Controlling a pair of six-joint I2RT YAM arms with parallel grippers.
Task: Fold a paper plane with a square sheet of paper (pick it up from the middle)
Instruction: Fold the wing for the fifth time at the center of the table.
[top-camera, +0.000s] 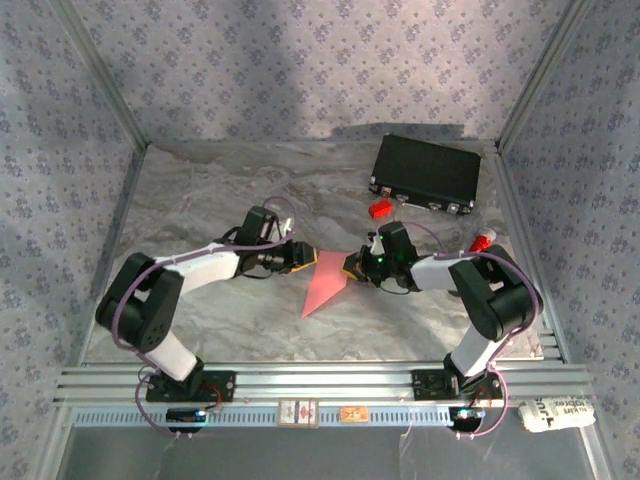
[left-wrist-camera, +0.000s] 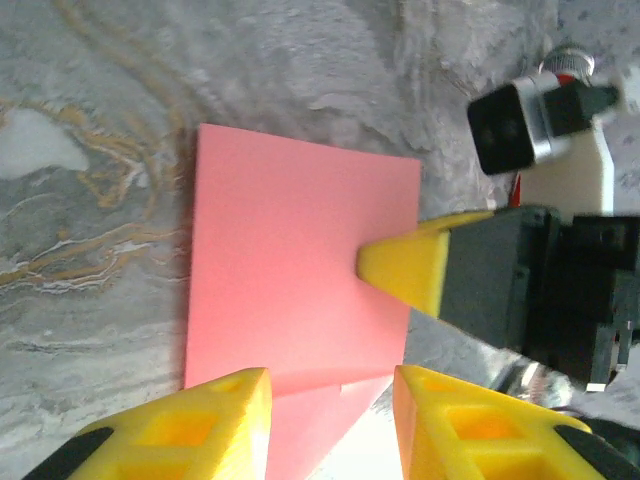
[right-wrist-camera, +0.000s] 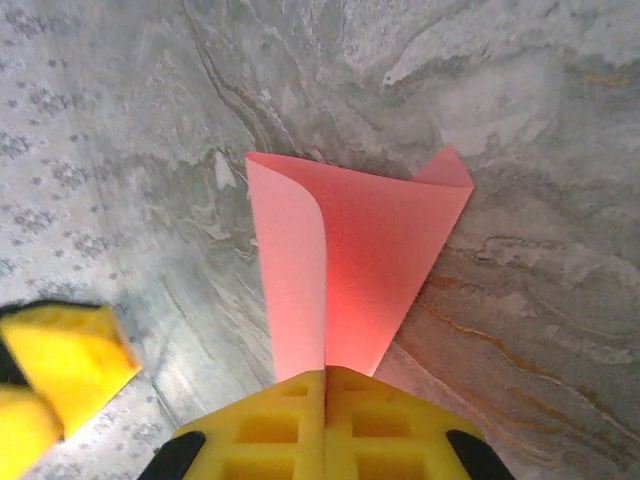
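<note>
The salmon-pink square sheet of paper (top-camera: 325, 285) is folded over and lifted at one end above the marble table, its lower point trailing toward the front. My right gripper (right-wrist-camera: 325, 375) is shut on the sheet's (right-wrist-camera: 370, 240) edge, both layers pinched between its yellow fingers. In the top view the right gripper (top-camera: 350, 268) holds the sheet's right corner. My left gripper (left-wrist-camera: 330, 385) stands open just left of the sheet (left-wrist-camera: 300, 260), fingers apart with the paper's near edge between them, not clamped. The left gripper (top-camera: 308, 257) faces the right one across the paper.
A black case (top-camera: 425, 172) lies at the back right. A small red block (top-camera: 379, 209) sits in front of it, and a red-and-white tube (top-camera: 482, 240) lies by the right arm. Patterned walls close in the table on three sides.
</note>
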